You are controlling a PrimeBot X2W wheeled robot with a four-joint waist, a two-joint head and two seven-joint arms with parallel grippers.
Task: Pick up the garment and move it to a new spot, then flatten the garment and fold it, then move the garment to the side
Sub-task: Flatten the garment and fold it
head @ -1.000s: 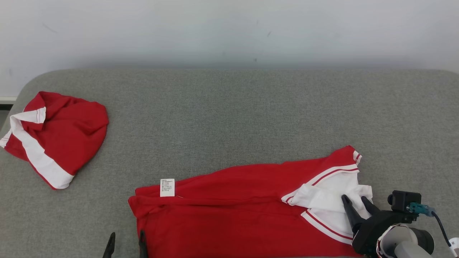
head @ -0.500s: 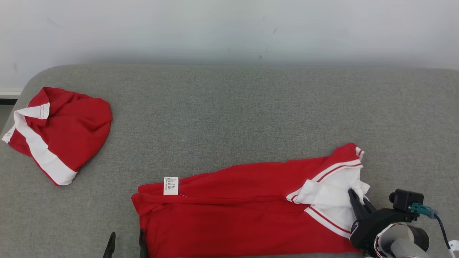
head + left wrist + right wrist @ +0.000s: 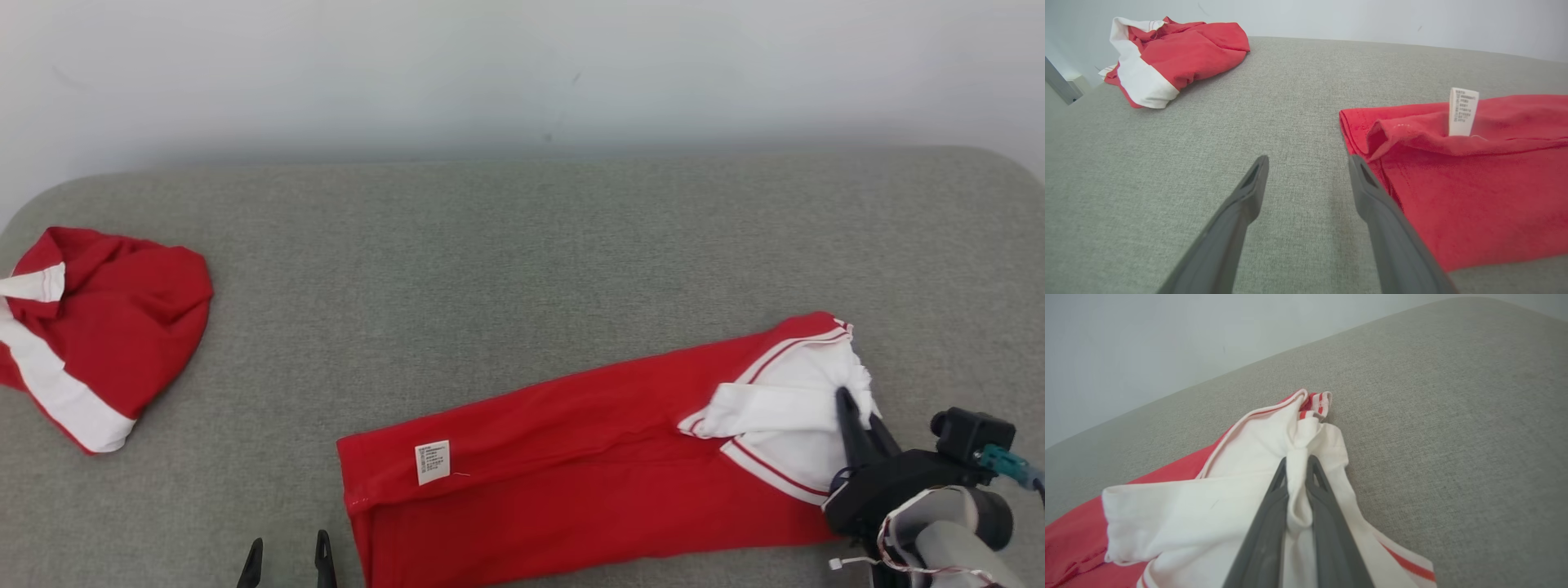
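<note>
Right claw point(image 3: 856, 406) is clamped on the garment point(image 3: 571, 482): the right wrist view shows both fingers point(image 3: 1265, 539) pressed together with a bunched ridge of white cloth point(image 3: 1298, 486) pinched between them. The grip sits at the garment's right end, on the white part with red stripe trim point(image 3: 784, 351). From there the garment runs leftward as a long red band folded lengthwise, lying on the grey fabric surface point(image 3: 522, 261) along its front edge. Its right end sits a bit further back than its left end. The left end stops about a third of the way along the front edge from the left, well clear of the left-hand corners. A white care label point(image 3: 433, 462) sits on top near that end; the left wrist view shows it standing up from a fold point(image 3: 1462, 112). Left claw point(image 3: 290, 541) is at the front edge just left of the garment's left end, jaws apart, nothing between them. In the left wrist view its right finger point(image 3: 1384, 228) overlaps the red hem; cannot tell whether it touches the cloth. A second red and white garment point(image 3: 98, 327) lies crumpled by the left edge, well apart from both claws. A pale wall point(image 3: 522, 73) stands behind the back edge.
</note>
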